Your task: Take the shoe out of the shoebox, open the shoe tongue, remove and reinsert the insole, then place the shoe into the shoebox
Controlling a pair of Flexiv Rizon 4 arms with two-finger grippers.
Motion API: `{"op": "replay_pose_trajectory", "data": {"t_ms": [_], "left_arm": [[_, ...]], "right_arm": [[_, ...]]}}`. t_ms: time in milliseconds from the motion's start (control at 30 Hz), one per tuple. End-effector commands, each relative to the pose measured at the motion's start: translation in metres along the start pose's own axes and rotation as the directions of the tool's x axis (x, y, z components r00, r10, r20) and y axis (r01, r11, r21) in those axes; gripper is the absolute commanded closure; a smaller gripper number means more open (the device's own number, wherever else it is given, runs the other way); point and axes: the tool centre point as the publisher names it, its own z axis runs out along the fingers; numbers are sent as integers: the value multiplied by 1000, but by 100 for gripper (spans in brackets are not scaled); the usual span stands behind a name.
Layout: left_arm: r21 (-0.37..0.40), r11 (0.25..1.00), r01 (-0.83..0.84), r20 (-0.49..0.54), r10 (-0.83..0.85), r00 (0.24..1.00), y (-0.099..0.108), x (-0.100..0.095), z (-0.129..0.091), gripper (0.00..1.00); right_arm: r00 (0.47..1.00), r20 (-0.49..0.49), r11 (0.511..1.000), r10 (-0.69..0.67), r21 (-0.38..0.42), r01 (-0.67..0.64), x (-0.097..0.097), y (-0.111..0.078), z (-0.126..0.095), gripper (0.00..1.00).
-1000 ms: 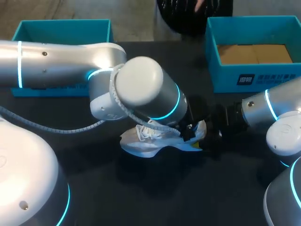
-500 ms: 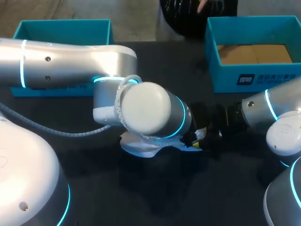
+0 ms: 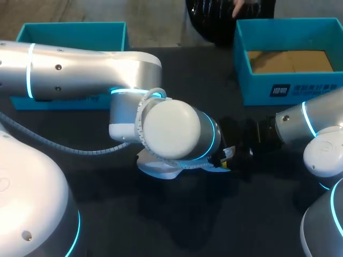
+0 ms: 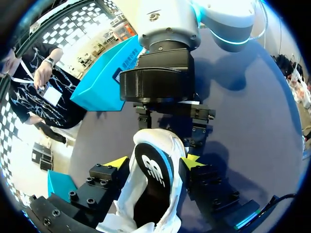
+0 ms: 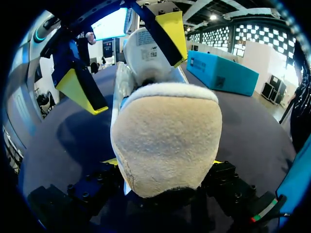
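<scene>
Right claw [image 5: 164,167] pinches the shoe [image 4: 155,179] (left claw [image 4: 155,162] loosely straddles it).

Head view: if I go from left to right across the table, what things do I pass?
plain teal open box → white sneaker → teal open box with brown cardboard inside

White shoe [image 5: 165,141]: fuzzy, suede-like beige heel, smooth synthetic-looking sides. Left arm [image 3: 80,75]: smooth silver shell with a soft satin sheen. Left end effector [image 4: 155,162]: matt black blocks, bolted, with yellow plastic-looking tips. Counter [image 3: 161,225]: dark and matt. Shoebox [image 3: 252,88]: matt teal card, bare brown card inside.
</scene>
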Motion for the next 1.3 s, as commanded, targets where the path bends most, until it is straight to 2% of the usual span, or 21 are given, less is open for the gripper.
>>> {"op": "replay_pose_trajectory", "data": {"t_ms": [33, 200, 333, 700, 900, 1300], "left_arm": [[-2, 1000, 1, 17, -1, 1000, 1, -1, -1, 32], [2, 1000, 19, 51, -19, 999, 3, 0, -1, 28], [-3, 999, 34, 49, -34, 998, 5, -1, 1, 31], [-5, 997, 79, 47, -79, 996, 6, 1, 8, 29], [-7, 994, 107, 46, -106, 993, 7, 0, 12, 35], [-1, 991, 130, 21, -130, 991, 7, -6, 12, 32]], "right_arm": [[1000, 0, 1000, 1, 3, -1, 0, 1, 1, 100], [1000, 0, 1000, 1, 3, -1, 0, 1, 1, 100], [1000, 0, 1000, 1, 3, -1, 0, 1, 1, 100], [1000, 0, 1000, 1, 3, -1, 0, 1, 1, 100], [1000, 0, 1000, 1, 3, -1, 0, 1, 1, 100], [1000, 0, 1000, 1, 3, -1, 0, 1, 1, 100]]}}
